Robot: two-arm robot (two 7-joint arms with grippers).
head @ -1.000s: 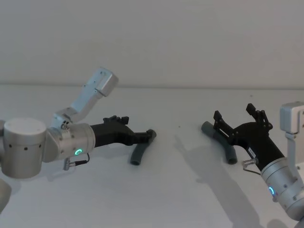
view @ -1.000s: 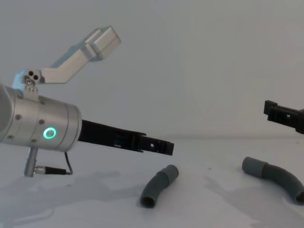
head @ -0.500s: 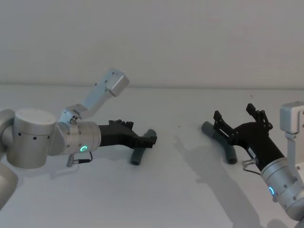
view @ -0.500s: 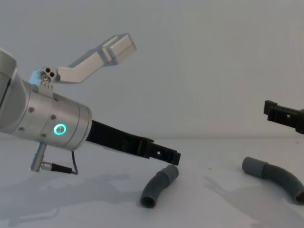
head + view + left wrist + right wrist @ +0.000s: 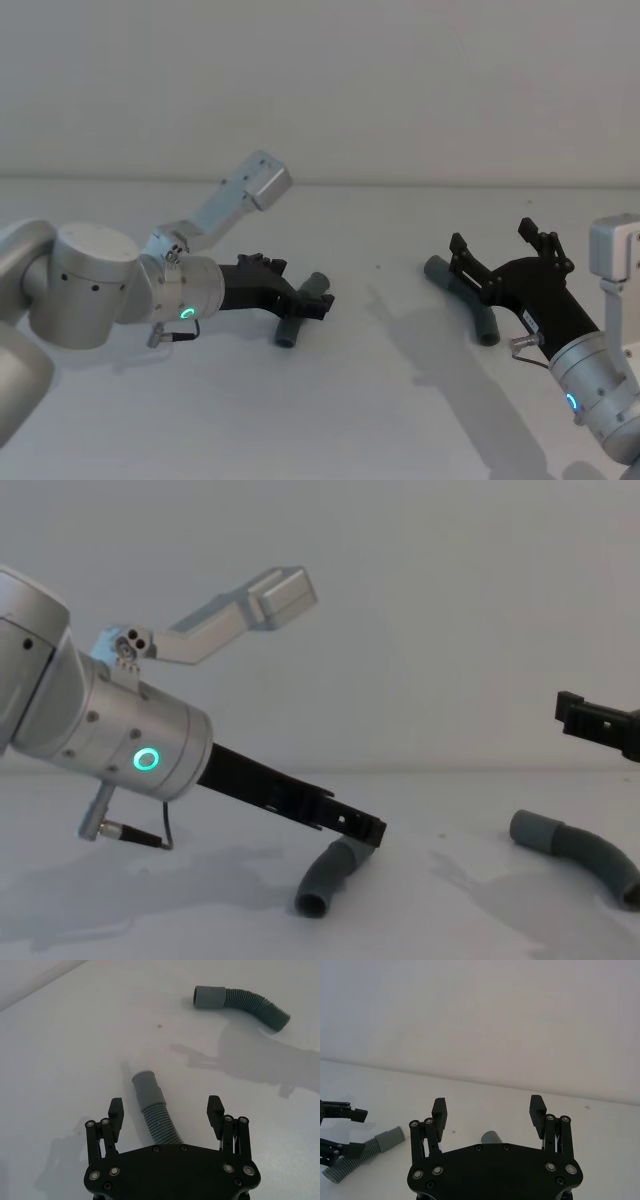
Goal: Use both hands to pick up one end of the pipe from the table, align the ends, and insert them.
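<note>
Two dark-grey ribbed pieces of the pipe lie apart on the white table (image 5: 340,420). The left piece (image 5: 290,330) (image 5: 322,880) lies under my left gripper (image 5: 318,298) (image 5: 370,830). That gripper is open and low, and in the left wrist view its fingers (image 5: 116,1109) stand on either side of the ribbed middle (image 5: 159,1122), behind the smooth end cuff (image 5: 146,1086). The right piece (image 5: 470,305) (image 5: 578,852) (image 5: 240,1001) lies beneath my right gripper (image 5: 492,238) (image 5: 488,1105), which hangs open above it. One cuff (image 5: 491,1137) shows past the right palm.
A plain white wall closes the back of the table. Bare table surface lies between the two pipe pieces. The left arm's silver elbow link (image 5: 235,200) rises behind the left gripper.
My left gripper has moved forward and tilted down, until its open fingers straddle the left pipe piece. The right arm and both pipe pieces have not moved.
</note>
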